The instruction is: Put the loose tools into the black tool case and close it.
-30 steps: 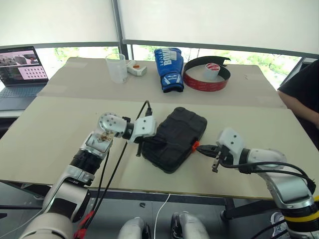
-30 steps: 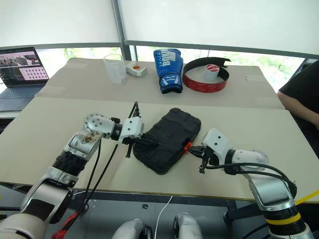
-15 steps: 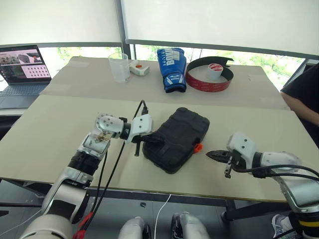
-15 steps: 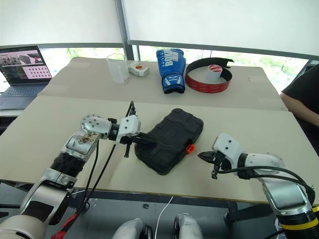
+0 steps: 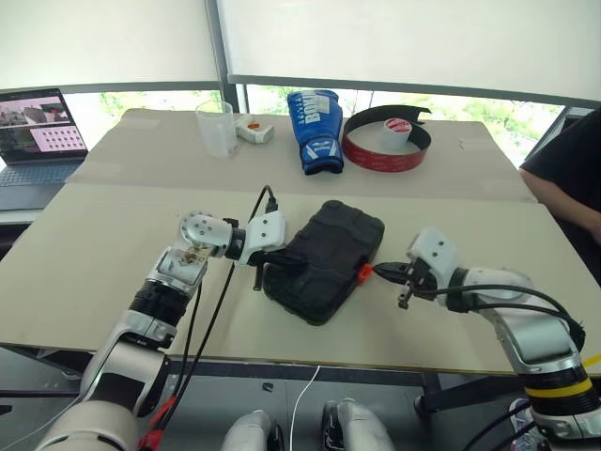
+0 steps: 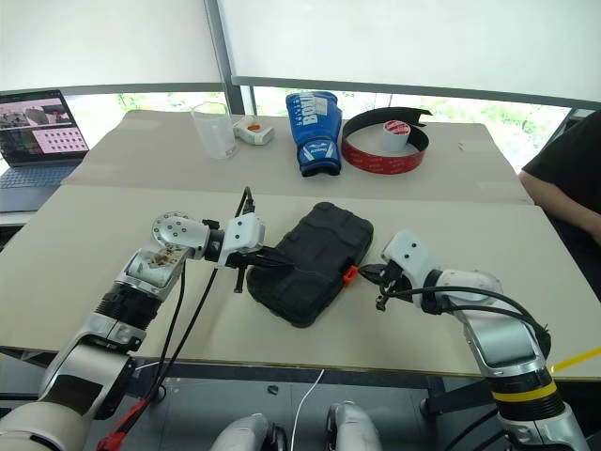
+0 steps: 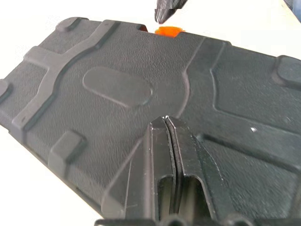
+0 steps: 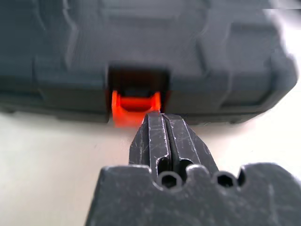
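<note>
My left gripper [image 5: 293,266], fingers pressed together, rests on the lid of the closed black tool case [image 5: 324,260] lying near the table's [image 5: 113,244] front edge; at right, my right gripper [image 5: 378,272], fingers pinched shut, noses up against its orange latch [image 5: 364,273].

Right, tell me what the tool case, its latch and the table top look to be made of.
Black tool case: moulded plastic by the look, matte with a fine pebbled texture and raised ribs. Orange latch: smooth, slightly glossy plastic, likely a separate clip set in a recess. Table: pale beige, flat and matte with a seam across it; board or laminate, I cannot tell which.
</note>
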